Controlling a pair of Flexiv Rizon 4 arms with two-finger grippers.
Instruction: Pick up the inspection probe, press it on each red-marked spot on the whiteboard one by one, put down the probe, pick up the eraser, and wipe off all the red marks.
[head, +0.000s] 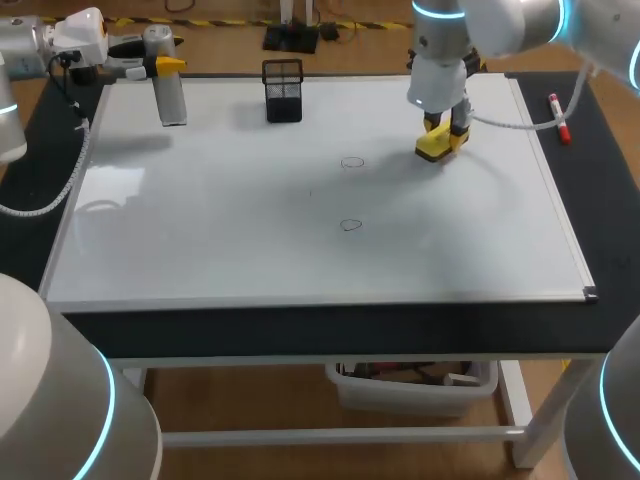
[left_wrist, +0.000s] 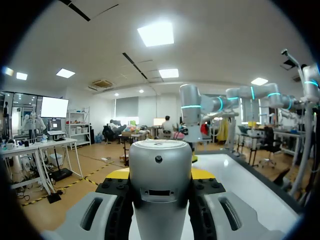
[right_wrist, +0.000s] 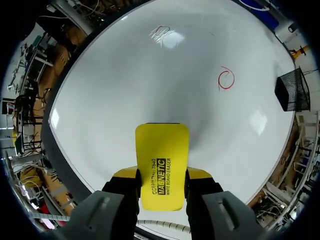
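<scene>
My left gripper (head: 163, 67) is at the whiteboard's (head: 250, 250) far left corner, shut on the grey cylindrical probe (head: 171, 97). In the left wrist view the probe (left_wrist: 160, 180) stands between the fingers of that gripper (left_wrist: 160, 176). My right gripper (head: 443, 133) is shut on the yellow eraser (head: 440, 146), low over the board's far right part. In the right wrist view the eraser (right_wrist: 162, 162) sticks out ahead of the gripper (right_wrist: 162, 175). Two red marks (head: 352, 162) (head: 350, 225) lie mid-board, left of the eraser. One red ring (right_wrist: 226, 79) shows ahead of the eraser.
A black mesh basket (head: 283, 90) stands at the board's far edge, between the two arms. A red marker (head: 558, 118) lies on the dark table (head: 600, 180) right of the board. The board's metal frame (head: 560, 215) runs along its right side.
</scene>
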